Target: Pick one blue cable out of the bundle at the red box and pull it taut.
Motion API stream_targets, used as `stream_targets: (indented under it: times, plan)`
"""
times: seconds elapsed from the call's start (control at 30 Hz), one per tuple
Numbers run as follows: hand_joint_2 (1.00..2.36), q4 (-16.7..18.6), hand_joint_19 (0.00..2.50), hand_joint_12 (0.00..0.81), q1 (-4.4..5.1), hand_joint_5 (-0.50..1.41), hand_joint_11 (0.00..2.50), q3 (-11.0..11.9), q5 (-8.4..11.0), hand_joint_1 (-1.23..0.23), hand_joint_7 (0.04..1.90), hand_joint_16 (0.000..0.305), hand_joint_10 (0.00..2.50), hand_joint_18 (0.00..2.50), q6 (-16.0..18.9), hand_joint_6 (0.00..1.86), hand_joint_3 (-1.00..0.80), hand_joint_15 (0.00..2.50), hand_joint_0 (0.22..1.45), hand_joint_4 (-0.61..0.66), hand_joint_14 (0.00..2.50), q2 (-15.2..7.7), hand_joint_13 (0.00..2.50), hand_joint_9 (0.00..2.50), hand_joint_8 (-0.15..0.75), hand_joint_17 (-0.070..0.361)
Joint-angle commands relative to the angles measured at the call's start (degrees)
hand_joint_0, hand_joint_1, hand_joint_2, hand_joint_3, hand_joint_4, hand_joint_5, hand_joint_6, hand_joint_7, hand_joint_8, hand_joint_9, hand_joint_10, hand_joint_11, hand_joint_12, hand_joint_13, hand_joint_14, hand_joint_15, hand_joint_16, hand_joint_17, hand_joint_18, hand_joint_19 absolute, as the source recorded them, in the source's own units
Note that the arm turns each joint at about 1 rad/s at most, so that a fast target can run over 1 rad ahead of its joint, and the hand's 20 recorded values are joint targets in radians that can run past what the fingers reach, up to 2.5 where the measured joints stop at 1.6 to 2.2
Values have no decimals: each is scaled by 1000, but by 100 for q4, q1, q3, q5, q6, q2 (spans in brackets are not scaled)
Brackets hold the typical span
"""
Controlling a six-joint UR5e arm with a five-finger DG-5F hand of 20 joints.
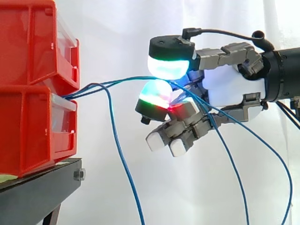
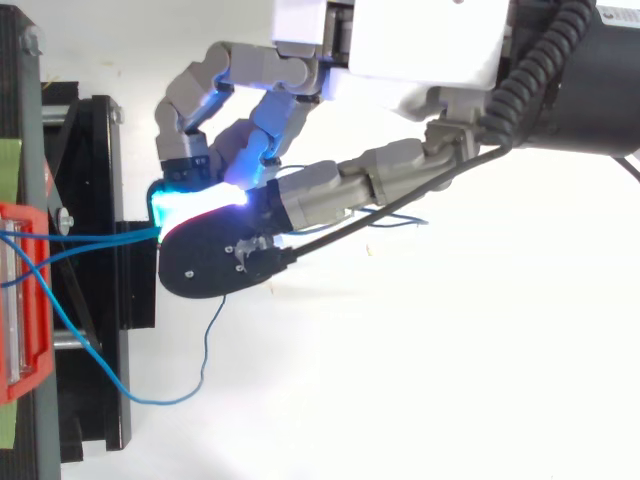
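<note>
1. The hand [image 1: 225, 89] hangs in the air off the front edge of the stand, well apart from it. Two glowing fingertips [image 1: 168, 68] are closed in a pinch on the blue cable [image 1: 119, 83]. The other fingers are curled underneath, and I cannot see anything in them.
2. In the top view two blue lines run into the pinch, so I cannot tell whether one strand or two sit between the pads. The task wants one, so hold the pinch firm and watch which line tightens.
3. The blue cable runs nearly level from the pinch to the red box [image 1: 28, 131] with a slight bow, so it looks almost taut. Draw the hand slowly straight back along that line, without lifting, so the strand does not slip out.
4. A loose strand [image 1: 123, 164] drops below the stand's front edge, and the tails [image 1: 243, 187] trail down from the hand. Both could snag on the curled fingers.
5. The red box sits at the front edge of the stand [image 1: 37, 192], under an upper box [image 1: 28, 42]. Stop once the line is straight, since more pull may drag the box.
</note>
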Motion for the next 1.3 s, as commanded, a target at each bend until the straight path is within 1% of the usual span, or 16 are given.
stream_targets:
  times: [0.0, 0.1, 0.23, 0.43, 0.53, 0.6, 0.63, 0.67, 0.7, 0.77, 0.83, 0.87, 1.03, 1.1, 1.2, 1.27]
  plan:
    - [1000, 0, 410, 432, -3, -145, 1149, 0, -6, -708, 1004, 66, 9, 806, 0, 917, -29, 366, 608, 193, 12, 0, 761, 1162, 452, 148]
    - [1003, 0, 410, 419, -3, -148, 1172, 0, 3, -745, 1019, 63, 8, 792, -17, 919, -21, 362, 624, 165, 14, 0, 749, 1150, 442, 142]
    - [1008, 0, 408, 404, -3, -154, 1164, 0, 3, -783, 972, 60, 11, 765, -26, 926, -42, 365, 632, 148, 13, 0, 736, 1129, 427, 135]
    - [1017, 0, 411, 364, -3, -167, 1174, 0, 3, -876, 1006, 52, 15, 684, -26, 925, -147, 377, 662, 125, 14, 0, 691, 1057, 374, 117]
    - [1015, 0, 408, 358, -3, -171, 1174, 0, 3, -904, 1000, 51, 16, 675, -26, 923, -236, 379, 683, 129, 15, 0, 680, 1043, 366, 115]
    - [1008, 0, 406, 356, -3, -171, 1170, 0, 3, -945, 982, 51, 15, 665, -26, 924, -382, 378, 687, 174, 15, 0, 674, 1041, 364, 115]
    - [1007, 0, 398, 357, -3, -171, 1162, 0, 3, -944, 987, 51, 15, 664, -26, 923, -398, 374, 690, 178, 14, 0, 674, 1042, 365, 115]
    - [1004, 0, 409, 358, -3, -171, 1162, 0, 3, -941, 993, 51, 16, 662, -26, 922, -440, 373, 670, 184, 16, 0, 670, 1036, 363, 115]
    - [1000, 0, 424, 358, -3, -170, 1161, 0, 3, -913, 991, 51, 16, 663, -26, 922, -500, 387, 585, 192, 15, 0, 671, 1038, 367, 116]
    - [1000, 0, 428, 372, -3, -168, 1151, 0, 3, -834, 982, 54, 15, 677, -26, 919, -500, 383, 522, 197, 14, 9, 678, 1053, 388, 122]
    - [1000, 0, 441, 386, -3, -166, 1150, 0, 3, -760, 971, 56, 17, 688, -26, 917, -500, 385, 497, 201, 14, 0, 686, 1061, 397, 126]
    - [1000, 0, 444, 392, 6, -163, 1142, 0, 3, -680, 974, 57, 13, 696, -26, 913, -500, 383, 484, 201, 14, 0, 693, 1077, 404, 129]
    - [1000, 0, 465, 382, -3, -158, 1125, 0, 3, -511, 991, 56, 15, 681, -26, 902, -500, 390, 508, 191, 14, 0, 687, 1095, 395, 126]
    - [1003, 0, 481, 367, 6, -156, 1145, 0, 3, -540, 1015, 52, 17, 662, -26, 897, -450, 397, 568, 183, 14, 0, 682, 1099, 375, 118]
    - [1011, 0, 484, 363, 6, -155, 1149, 0, 3, -602, 1040, 51, 16, 667, -26, 899, -325, 396, 593, 182, 15, 0, 692, 1105, 378, 115]
    - [1011, 0, 454, 390, -3, -146, 1149, 0, 3, -643, 1031, 57, 13, 734, -26, 910, -238, 380, 596, 195, 13, 0, 732, 1145, 408, 127]
